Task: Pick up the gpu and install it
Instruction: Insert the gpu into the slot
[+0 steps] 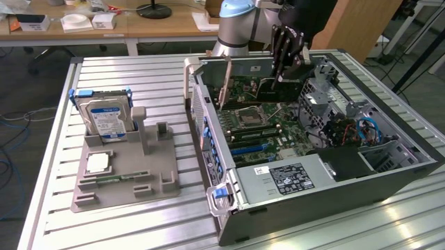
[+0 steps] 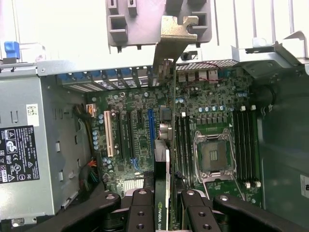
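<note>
A robotics lab: a robot arm (image 1: 236, 23) at twelve o'clock on a slatted metal tabletop (image 1: 104, 229), wooden desks (image 1: 174, 28) behind, floor cables (image 1: 14, 119) at nine o'clock.

arm (image 1: 236, 32): silver tube, pale-blue cap | pincer (image 1: 291, 70): black, round screw holes

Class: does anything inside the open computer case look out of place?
The gpu, clamped in the gripper, hangs above the motherboard, apparently unseated. The processor socket is empty. Nothing looks damaged.

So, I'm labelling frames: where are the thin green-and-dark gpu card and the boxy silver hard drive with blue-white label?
Thin green-and-dark gpu card (image 1: 275, 91): exterior view, dark face.
Boxy silver hard drive (image 1: 108, 123): exterior view, blue-white label.
</note>
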`<state>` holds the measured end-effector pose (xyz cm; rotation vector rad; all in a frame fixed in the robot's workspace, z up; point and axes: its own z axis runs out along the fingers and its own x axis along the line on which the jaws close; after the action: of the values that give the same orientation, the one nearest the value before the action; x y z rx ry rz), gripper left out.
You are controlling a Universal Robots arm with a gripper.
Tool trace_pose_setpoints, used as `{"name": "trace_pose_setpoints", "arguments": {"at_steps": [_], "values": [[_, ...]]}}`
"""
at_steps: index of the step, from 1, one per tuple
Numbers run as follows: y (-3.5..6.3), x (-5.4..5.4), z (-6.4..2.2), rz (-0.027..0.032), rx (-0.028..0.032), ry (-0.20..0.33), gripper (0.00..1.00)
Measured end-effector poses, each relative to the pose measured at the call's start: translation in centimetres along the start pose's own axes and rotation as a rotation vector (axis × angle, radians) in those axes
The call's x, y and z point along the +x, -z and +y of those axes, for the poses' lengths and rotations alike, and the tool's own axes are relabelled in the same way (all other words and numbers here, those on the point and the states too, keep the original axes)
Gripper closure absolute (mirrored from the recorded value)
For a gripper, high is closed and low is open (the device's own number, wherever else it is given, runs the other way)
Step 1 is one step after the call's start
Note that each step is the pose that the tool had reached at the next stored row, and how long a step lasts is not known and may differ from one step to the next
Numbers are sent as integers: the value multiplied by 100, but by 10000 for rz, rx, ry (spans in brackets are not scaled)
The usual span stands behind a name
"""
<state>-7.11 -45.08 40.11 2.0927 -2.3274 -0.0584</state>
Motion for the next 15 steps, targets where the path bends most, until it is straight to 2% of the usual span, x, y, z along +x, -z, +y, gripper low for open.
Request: {"name": "trace_pose_setpoints", "arguments": {"at_steps": [15], "values": [[0,0,-1,9,-4,247,74]]}}
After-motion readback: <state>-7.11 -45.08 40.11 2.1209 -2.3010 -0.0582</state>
